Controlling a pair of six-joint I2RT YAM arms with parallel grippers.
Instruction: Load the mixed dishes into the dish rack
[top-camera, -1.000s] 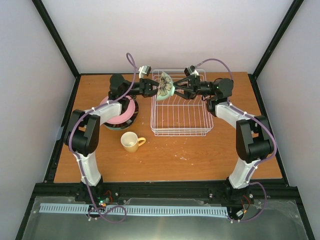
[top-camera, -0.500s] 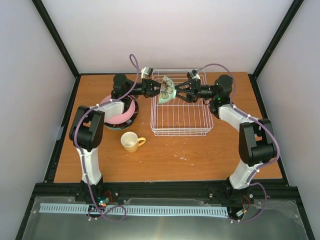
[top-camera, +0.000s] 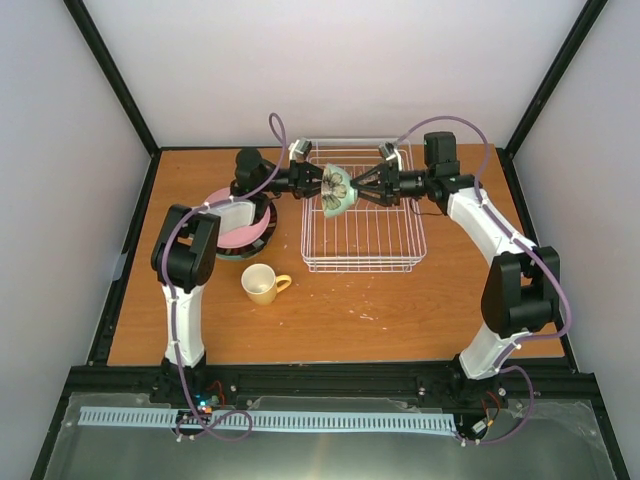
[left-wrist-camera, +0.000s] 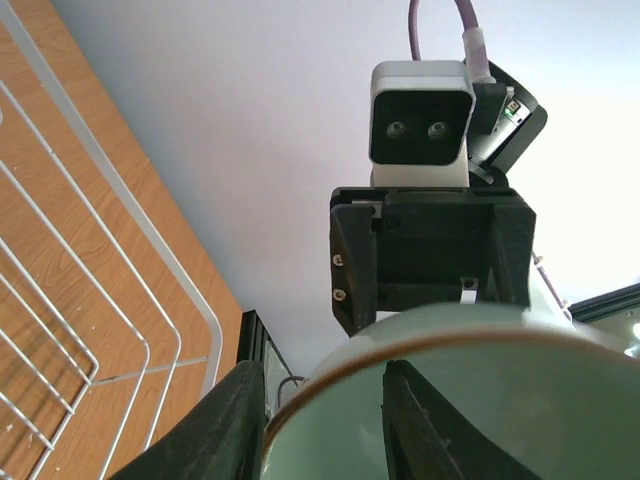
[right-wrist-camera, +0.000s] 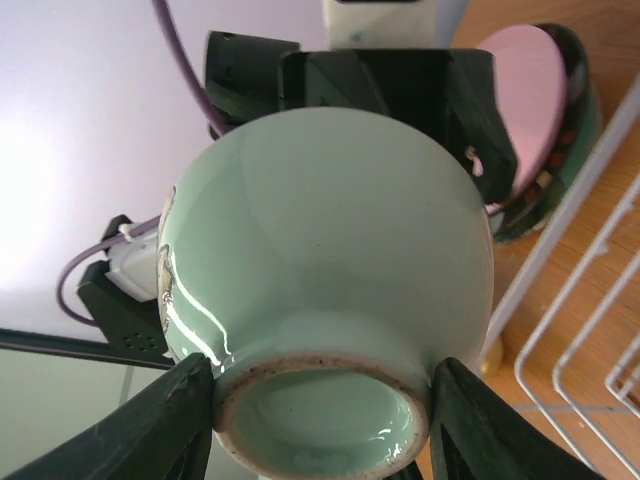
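- One mint green bowl (top-camera: 337, 190), one white wire rack (top-camera: 360, 267), one pale yellow mug (top-camera: 260, 284).
- Bowl's foot clamped by right fingers (right-wrist-camera: 170, 430); left fingers (left-wrist-camera: 225, 430) straddle rim, grip unclear.

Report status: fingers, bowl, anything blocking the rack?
Right fingers clamp the foot of the mint green bowl. Left fingers straddle its rim, grip unclear. Bowl held above the dish rack; nothing in the rack.

Mint green bowl (top-camera: 337, 188) hangs on its side above the far end of the white dish rack (top-camera: 360, 267); yellow mug (top-camera: 261, 284) stands upright near its left corner.
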